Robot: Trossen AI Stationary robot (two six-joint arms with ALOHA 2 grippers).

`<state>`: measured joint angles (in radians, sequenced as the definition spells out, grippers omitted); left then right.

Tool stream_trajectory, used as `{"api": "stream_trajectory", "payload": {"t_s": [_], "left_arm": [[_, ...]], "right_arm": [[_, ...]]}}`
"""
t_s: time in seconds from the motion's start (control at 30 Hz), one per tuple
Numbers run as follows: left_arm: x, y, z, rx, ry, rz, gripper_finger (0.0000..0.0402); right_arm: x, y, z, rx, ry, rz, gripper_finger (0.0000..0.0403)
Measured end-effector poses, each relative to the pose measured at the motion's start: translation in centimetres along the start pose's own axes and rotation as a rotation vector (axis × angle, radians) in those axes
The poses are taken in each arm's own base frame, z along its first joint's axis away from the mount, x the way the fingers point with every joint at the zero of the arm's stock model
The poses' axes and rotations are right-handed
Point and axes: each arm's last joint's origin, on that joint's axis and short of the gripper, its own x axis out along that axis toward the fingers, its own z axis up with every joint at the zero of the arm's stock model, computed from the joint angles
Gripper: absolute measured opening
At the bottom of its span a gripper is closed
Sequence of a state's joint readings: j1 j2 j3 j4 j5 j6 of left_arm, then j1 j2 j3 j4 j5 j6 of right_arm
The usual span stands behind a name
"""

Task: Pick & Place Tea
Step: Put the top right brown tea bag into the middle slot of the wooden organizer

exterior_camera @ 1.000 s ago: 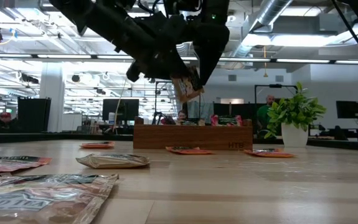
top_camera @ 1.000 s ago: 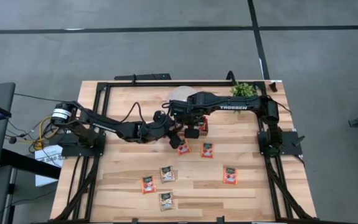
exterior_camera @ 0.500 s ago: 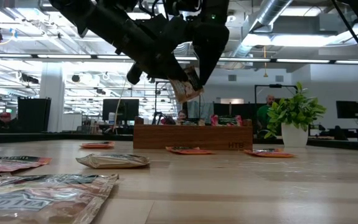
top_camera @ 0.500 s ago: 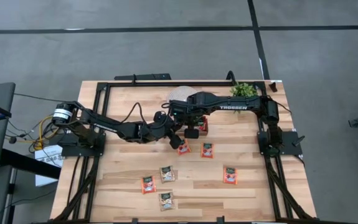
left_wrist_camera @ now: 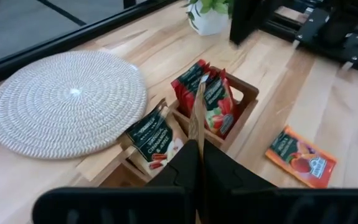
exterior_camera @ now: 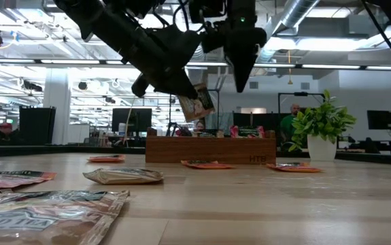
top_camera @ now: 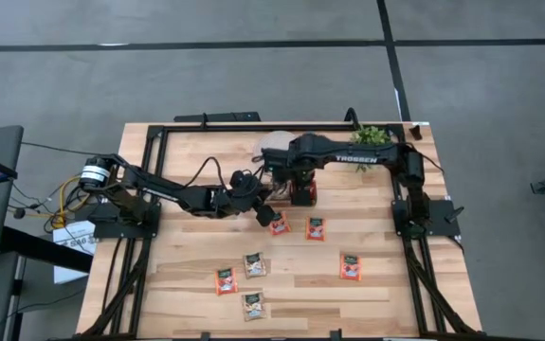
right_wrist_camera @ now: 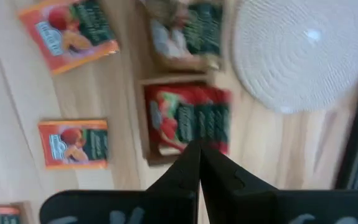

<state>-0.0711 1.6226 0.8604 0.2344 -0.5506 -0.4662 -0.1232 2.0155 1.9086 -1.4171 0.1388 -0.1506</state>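
Observation:
My left gripper [top_camera: 266, 202] is shut on a pale tan tea sachet [exterior_camera: 196, 103], held in the air near the brown wooden tray [left_wrist_camera: 239, 93]. The tray holds red sachets [left_wrist_camera: 207, 94] in one compartment and tan ones [left_wrist_camera: 153, 134] in another, all standing on edge. My right gripper [exterior_camera: 241, 82] hangs shut and empty above the tray, fingers pointing down at the red sachets [right_wrist_camera: 192, 119]. Several more sachets [top_camera: 316, 228] lie flat on the table nearer the front. My left gripper pinches the tan sachet by one edge [exterior_camera: 186, 99] between its two fingers. The fingers slant down from the table's left. In the left wrist view the sachet stands edge-on [left_wrist_camera: 198, 122] out of the fingertips. It is tilted and lifted clear of table and tray.
A round white woven disc [left_wrist_camera: 66, 102] lies beside the tray toward the far edge. A small potted plant [exterior_camera: 321, 126] stands at the far right. Black frame rails [top_camera: 149, 189] run along the table's edges. Bare wood shows at the front right.
The tan sachet hung at my right gripper's fingertips with my left gripper beside it; now my left gripper has taken hold of it. My right gripper has drawn away toward the table's far right, over the tray. The sachet has shifted slightly and stays in the air.

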Motion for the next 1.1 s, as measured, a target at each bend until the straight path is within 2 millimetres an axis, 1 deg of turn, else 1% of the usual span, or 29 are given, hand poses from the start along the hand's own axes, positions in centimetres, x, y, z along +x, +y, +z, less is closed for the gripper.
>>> {"api": "stream_trajectory", "payload": {"t_s": [0.1,0.2,0.27,0.33,0.43,0.57,0.63,0.77,0.83,0.9,0.97,1.1], "left_arm": [[0.0,0.0,0.1,-0.01,-0.006,-0.002,0.0],[0.0,0.0,0.1,-0.032,-0.008,-0.001,0.0],[0.0,-0.1,0.1,-0.048,-0.013,-0.002,0.0],[0.0,-0.1,0.3,-0.057,-0.027,-0.004,0.0],[0.0,-0.2,0.6,-0.039,-0.065,-0.001,0.0],[-0.5,-0.6,1.7,-0.017,-0.139,-0.05,0.0],[-1.2,-0.7,2.8,-0.005,-0.19,-0.093,0.0],[-2.6,-0.6,4.5,0.017,-0.267,-0.126,0.0],[-3.1,-0.6,5.4,0.013,-0.309,-0.187,0.0],[-3.3,-0.7,5.9,0.001,-0.342,-0.241,0.0],[-3.2,-0.7,6.0,0.001,-0.346,-0.258,0.0],[-3.0,-0.5,6.1,-0.01,-0.337,-0.272,0.0]], "right_arm": [[-0.9,-1.1,-0.3,0.083,-0.005,-0.029,0.0],[-1.9,-2.1,-0.5,0.08,-0.058,-0.037,0.0],[-3.8,-2.7,-0.9,0.061,-0.169,-0.05,0.0],[-5.7,-3.2,-1.7,0.035,-0.258,-0.045,0.0],[-7.7,-4.2,-2.9,0.002,-0.383,0.023,0.0],[-10.1,-6.0,-5.4,-0.01,-0.522,0.23,0.0],[-10.3,-6.9,-6.4,0.006,-0.551,0.341,0.0],[-10.1,-8.3,-8.0,0.005,-0.609,0.527,0.0],[-9.8,-8.8,-8.6,-0.005,-0.649,0.608,0.0],[-9.3,-9.2,-8.8,-0.005,-0.67,0.662,0.0],[-8.7,-9.4,-8.6,-0.014,-0.691,0.687,0.0003],[-7.8,-9.4,-8.1,-0.033,-0.716,0.696,0.0022]]}}
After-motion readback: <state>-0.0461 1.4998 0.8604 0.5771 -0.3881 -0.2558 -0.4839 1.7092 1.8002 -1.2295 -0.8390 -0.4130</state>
